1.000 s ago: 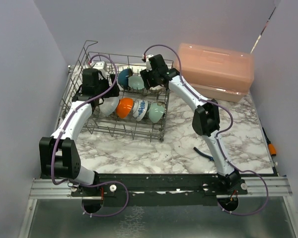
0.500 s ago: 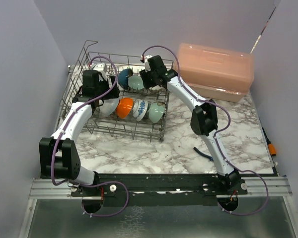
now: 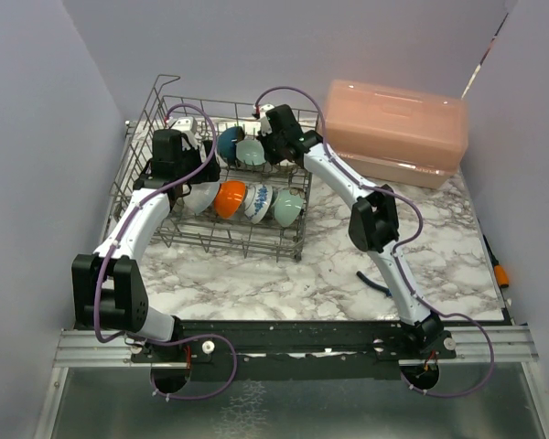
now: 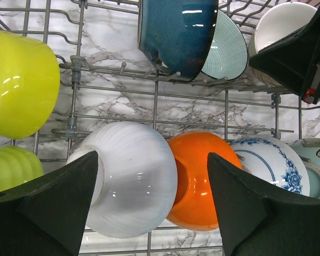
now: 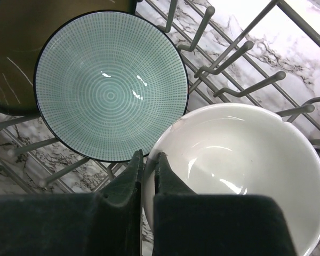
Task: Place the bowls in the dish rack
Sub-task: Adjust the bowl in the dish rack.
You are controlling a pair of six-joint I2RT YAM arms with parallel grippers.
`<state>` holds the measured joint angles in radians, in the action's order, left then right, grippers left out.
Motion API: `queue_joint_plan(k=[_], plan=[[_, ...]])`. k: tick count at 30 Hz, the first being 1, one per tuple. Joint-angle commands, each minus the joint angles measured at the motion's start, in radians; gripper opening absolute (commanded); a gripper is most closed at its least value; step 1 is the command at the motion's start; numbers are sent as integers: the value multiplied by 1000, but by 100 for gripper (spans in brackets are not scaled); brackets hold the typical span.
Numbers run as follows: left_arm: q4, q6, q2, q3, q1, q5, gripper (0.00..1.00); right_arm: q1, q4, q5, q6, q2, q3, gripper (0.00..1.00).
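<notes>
The white bowl (image 5: 240, 160), in the dish rack (image 3: 133, 169) beside a teal bowl (image 5: 111, 85), is clenched at its rim by the right tool (image 5: 148, 156); the left tool (image 4: 152, 157) is seen released.

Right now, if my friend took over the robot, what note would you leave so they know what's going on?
Left gripper: open, empty, over the ribbed white bowl and orange bowl.
Right gripper: shut on the rim of the plain white bowl, among the dish rack tines beside the teal-lined bowl.
Done: every bowl in view is in the rack.
Left to do: release the plain white bowl, then pull both arms back.
</notes>
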<state>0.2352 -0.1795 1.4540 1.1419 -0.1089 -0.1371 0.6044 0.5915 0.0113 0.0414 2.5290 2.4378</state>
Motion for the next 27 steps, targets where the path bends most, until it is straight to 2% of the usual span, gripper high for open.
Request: queue_joint_plan(k=[1, 7, 14, 20, 27], plan=[[7, 0, -37, 16, 1, 1, 84, -6, 16, 18, 26, -21, -7, 0], [1, -29, -28, 36, 0, -44, 83, -5, -1, 14, 3, -109, -38, 0], [-30, -106, 1, 88, -7, -106, 81, -7, -18, 85, -2, -184, -92, 0], [-41, -119, 74, 177, -97, -49, 80, -26, -20, 124, -18, -232, -159, 0], [-43, -183, 207, 315, -204, -17, 80, -81, -77, 113, -73, -331, -327, 0]])
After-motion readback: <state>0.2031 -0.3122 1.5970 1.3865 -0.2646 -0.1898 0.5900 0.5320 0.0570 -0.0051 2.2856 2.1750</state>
